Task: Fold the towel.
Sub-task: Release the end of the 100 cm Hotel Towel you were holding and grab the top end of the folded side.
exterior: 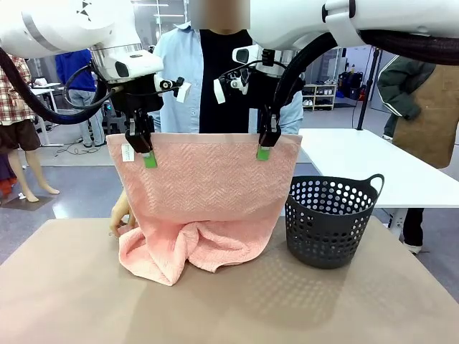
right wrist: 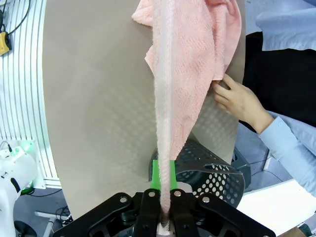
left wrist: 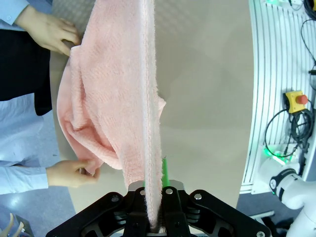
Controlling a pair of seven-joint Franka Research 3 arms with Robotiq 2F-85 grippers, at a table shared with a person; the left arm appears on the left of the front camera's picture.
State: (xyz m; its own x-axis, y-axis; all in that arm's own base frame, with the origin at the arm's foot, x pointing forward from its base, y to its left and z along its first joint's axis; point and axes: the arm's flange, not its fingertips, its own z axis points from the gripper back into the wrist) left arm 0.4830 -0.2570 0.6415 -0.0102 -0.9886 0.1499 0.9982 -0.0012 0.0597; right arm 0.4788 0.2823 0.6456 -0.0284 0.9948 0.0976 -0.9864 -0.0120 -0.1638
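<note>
The salmon-pink towel [exterior: 204, 193] hangs like a curtain above the table, its lower part bunched on the tabletop. My left gripper [exterior: 146, 152] is shut on its top left corner, and my right gripper [exterior: 265, 147] is shut on its top right corner. In the left wrist view the towel [left wrist: 118, 94] runs edge-on up from my closed fingers [left wrist: 166, 178]. The right wrist view has the same edge-on towel [right wrist: 180, 74] leaving my green pads [right wrist: 157, 174]. A person's hands [left wrist: 49, 32] [left wrist: 69, 173] [right wrist: 239, 101] hold the towel's far lower corners on the table.
A grey perforated basket [exterior: 330, 222] stands on the table's right side, just right of the towel, and appears below my right gripper as the basket [right wrist: 217, 173]. The tan table [exterior: 72, 294] has free room at the front and left. The person stands at the far edge.
</note>
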